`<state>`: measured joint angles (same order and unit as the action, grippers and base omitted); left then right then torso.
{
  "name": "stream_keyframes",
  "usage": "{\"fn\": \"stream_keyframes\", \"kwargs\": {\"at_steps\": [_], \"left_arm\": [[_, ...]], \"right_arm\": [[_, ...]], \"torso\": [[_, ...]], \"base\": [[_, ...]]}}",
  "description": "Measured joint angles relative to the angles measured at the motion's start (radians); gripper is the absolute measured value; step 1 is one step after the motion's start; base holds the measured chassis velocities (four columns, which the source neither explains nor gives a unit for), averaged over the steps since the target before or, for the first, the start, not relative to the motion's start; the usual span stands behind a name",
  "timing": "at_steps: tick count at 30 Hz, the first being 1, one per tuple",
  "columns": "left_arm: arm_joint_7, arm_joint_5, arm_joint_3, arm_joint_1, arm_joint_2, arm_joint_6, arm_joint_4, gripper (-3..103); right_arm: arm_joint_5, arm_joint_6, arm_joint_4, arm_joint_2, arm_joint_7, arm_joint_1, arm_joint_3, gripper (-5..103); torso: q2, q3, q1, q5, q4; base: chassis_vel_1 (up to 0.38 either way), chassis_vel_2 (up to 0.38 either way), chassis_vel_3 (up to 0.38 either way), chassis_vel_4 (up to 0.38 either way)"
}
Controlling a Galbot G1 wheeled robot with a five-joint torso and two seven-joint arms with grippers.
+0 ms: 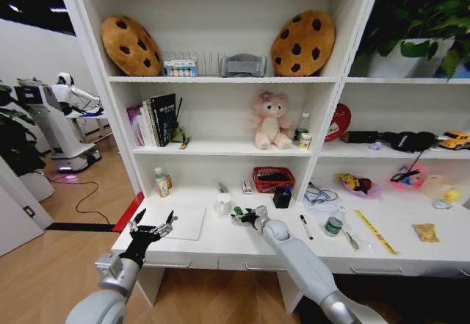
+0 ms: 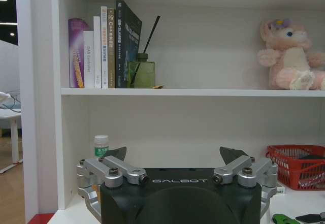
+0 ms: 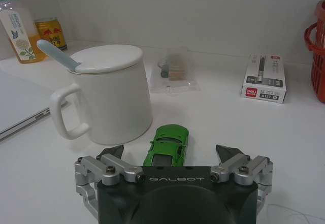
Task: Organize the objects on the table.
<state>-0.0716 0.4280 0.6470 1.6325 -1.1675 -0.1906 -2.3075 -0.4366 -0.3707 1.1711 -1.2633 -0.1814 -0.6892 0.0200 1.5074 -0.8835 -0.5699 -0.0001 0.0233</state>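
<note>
My head view is evenly bright from ceiling strip lights at the upper left, bowing the shelf uprights [image 1: 88, 52] outward at its edges, while my right wrist view shows soft shadows beneath the mug [image 3: 109, 94] on the white tabletop [image 3: 244, 132].

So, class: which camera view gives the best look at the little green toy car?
The right wrist view: the green toy car lies, its near end hidden by the gripper, between the open right tool fingers, beside the white mug. The head view shows a green speck; the left wrist view, a green sliver.
</note>
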Motion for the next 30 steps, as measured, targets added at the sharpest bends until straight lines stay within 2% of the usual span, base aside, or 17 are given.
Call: {"fn": "stream_keyframes", "kwargs": {"at_steps": [1,3,4,5,7,8,10,11,13,14,16,19,26,29,30], "left_arm": [[0.0,0.0,0.0,0.0,0.0,0.0,0.0,100],[0.0,0.0,0.0,0.0,0.0,0.0,0.0,100],[0.0,0.0,0.0,0.0,0.0,0.0,0.0,100],[0.0,0.0,0.0,0.0,0.0,0.0,0.0,100],[0.0,0.0,0.0,0.0,0.0,0.0,0.0,100],[0.0,0.0,0.0,0.0,0.0,0.0,0.0,100],[0.0,0.0,0.0,0.0,0.0,0.0,0.0,100],[0.0,0.0,0.0,0.0,0.0,0.0,0.0,100],[0.0,0.0,0.0,0.0,0.0,0.0,0.0,100],[0.0,0.0,0.0,0.0,0.0,0.0,0.0,100],[0.0,0.0,0.0,0.0,0.0,0.0,0.0,100],[0.0,0.0,0.0,0.0,0.0,0.0,0.0,100],[0.0,0.0,0.0,0.0,0.0,0.0,0.0,100],[0.0,0.0,0.0,0.0,0.0,0.0,0.0,100],[0.0,0.0,0.0,0.0,0.0,0.0,0.0,100]], "right_arm": [[0.0,0.0,0.001,0.0,0.0,-0.001,0.0,94],[0.0,0.001,0.001,-0.001,0.001,-0.002,0.0,94],[0.0,0.002,0.002,-0.001,0.001,-0.003,0.0,83],[0.0,0.002,0.002,-0.001,0.001,-0.003,0.0,83],[0.009,0.005,0.008,0.001,0.001,-0.01,0.0,72],[0.009,0.005,0.008,0.001,0.001,-0.01,0.0,72],[0.011,0.006,0.011,0.002,0.001,-0.015,0.0,61],[0.011,0.006,0.011,0.002,0.001,-0.015,0.0,61],[0.012,0.007,0.011,0.002,0.0,-0.018,0.001,51],[0.012,0.007,0.011,0.002,0.0,-0.018,0.001,51],[0.011,0.007,0.011,0.001,0.0,-0.018,0.002,40],[0.012,0.009,0.01,0.001,0.0,-0.019,0.003,36],[0.027,0.013,0.049,0.015,0.012,-0.044,0.012,36],[0.042,0.01,0.118,0.038,0.027,-0.088,0.027,36],[0.051,-0.004,0.199,0.067,0.051,-0.145,0.051,36]], "torso": [[0.0,0.0,0.0,-0.0001,0.0003],[0.0,0.0,0.0,-0.0001,0.0003],[0.0,0.0,0.0,0.0,0.0002],[0.0,0.0,0.0,0.0,0.0002],[0.0,0.0,0.0,0.0,0.0],[0.0,0.0,0.0,0.0,0.0],[0.0,0.0,0.0,0.0001,0.0],[0.0,0.0,0.0,0.0001,0.0],[0.0,0.0,0.0,0.0,0.0],[0.0,0.0,0.0,0.0,0.0],[0.0,0.0,0.0,0.0001,-0.0001],[0.0,0.0,0.0,0.0001,-0.0001],[0.0,0.0,0.0,0.0006,-0.0009],[-0.001,-0.001,-0.001,0.0006,-0.0004],[-0.001,-0.001,0.0,0.0003,0.0]], "base": [[0.0,0.0,0.0,0.0],[0.0,0.0,0.0,0.0],[0.0,0.0,0.0,0.0],[0.0,0.0,0.0,0.0],[0.0,0.0,0.0,0.0],[0.0,0.0,0.0,0.0],[0.0,0.0,0.0,0.0],[0.0,0.0,0.0,0.0],[0.0,0.0,0.0,0.0],[0.0,0.0,0.0,0.0],[0.0,0.0,0.0,0.0],[0.0,0.0,0.0,0.0],[0.0,0.0,0.0,0.0],[0.0,0.0,0.0,0.0],[0.0,0.0,0.0,0.0]]}}
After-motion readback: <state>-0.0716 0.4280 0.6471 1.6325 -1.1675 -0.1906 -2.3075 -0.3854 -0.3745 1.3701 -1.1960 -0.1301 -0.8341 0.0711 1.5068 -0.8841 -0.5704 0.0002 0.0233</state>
